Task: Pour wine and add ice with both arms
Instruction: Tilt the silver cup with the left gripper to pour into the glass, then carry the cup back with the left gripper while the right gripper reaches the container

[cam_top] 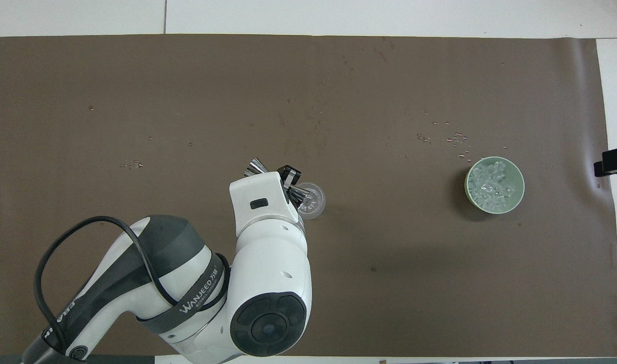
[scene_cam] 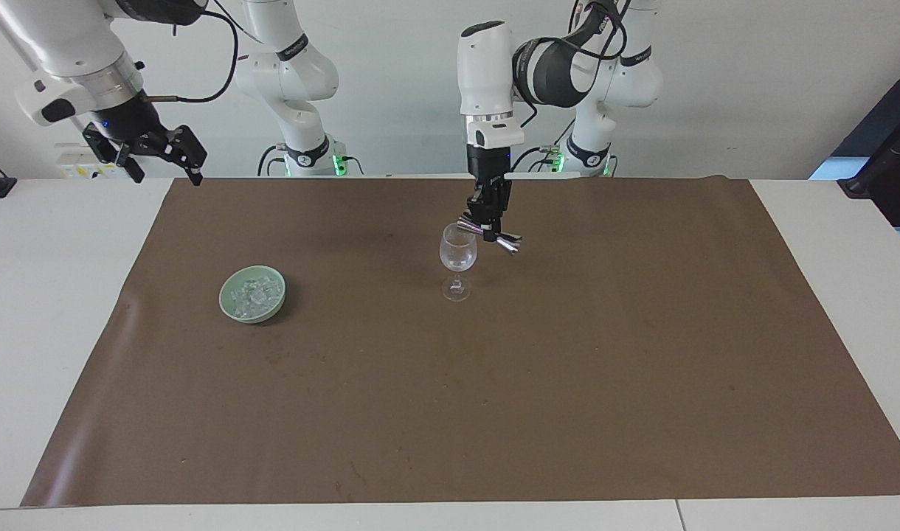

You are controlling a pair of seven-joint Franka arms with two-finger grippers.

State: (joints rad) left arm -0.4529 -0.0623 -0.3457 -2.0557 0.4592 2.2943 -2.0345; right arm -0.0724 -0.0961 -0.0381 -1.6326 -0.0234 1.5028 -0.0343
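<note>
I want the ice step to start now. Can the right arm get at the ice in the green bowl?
Probably yes: the right gripper hangs raised at its end of the table, and the ice lies uncovered in the green bowl, nothing between.

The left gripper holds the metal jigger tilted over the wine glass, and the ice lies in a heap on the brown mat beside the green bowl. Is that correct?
One thing is wrong. The ice lies inside the green bowl, not on the brown mat; the overhead view shows this. The left gripper does hold the metal jigger tilted over the wine glass.
</note>
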